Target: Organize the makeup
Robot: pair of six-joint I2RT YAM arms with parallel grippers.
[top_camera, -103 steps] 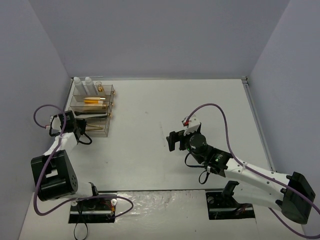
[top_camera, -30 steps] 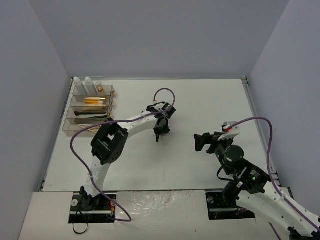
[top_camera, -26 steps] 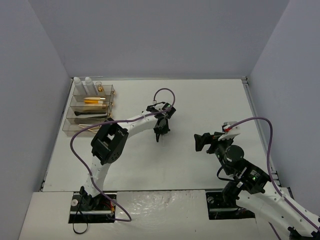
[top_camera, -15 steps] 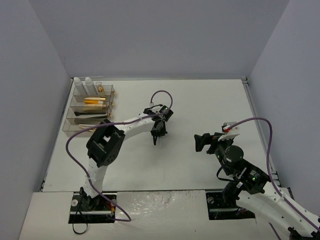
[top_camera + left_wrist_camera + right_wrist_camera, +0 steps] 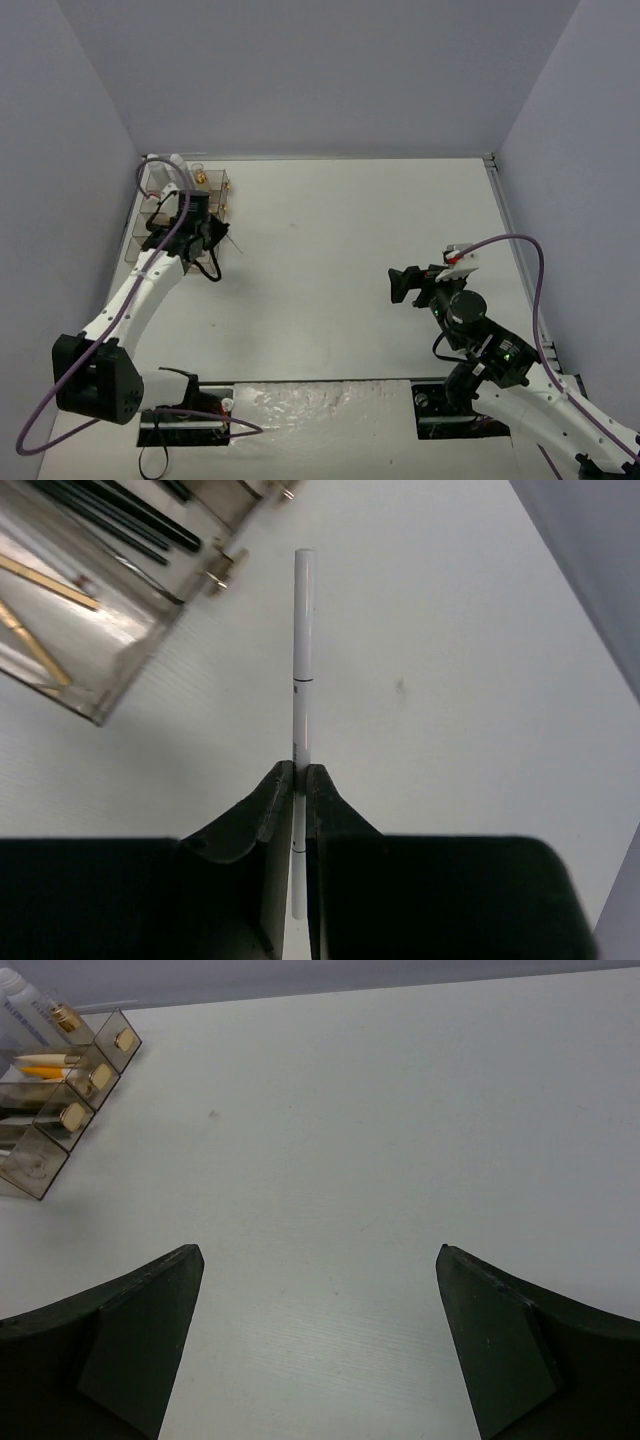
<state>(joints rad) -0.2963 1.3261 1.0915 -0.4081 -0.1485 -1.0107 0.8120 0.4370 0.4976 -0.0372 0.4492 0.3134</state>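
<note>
1. A clear tiered acrylic drawer box stands at the far left corner of the table, stepping down toward the near side
2. Small gold knobs on its drawer fronts face right
3. The white table bears it
4. Plain lilac-grey walls stand at the far, left and right sides

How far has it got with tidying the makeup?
Nearly done: bottles, tubes and brushes already sit in the clear drawer box. The left hand pinches a thin white pencil beside it. Left: dropping that in; the right hand hangs open, empty.
</note>
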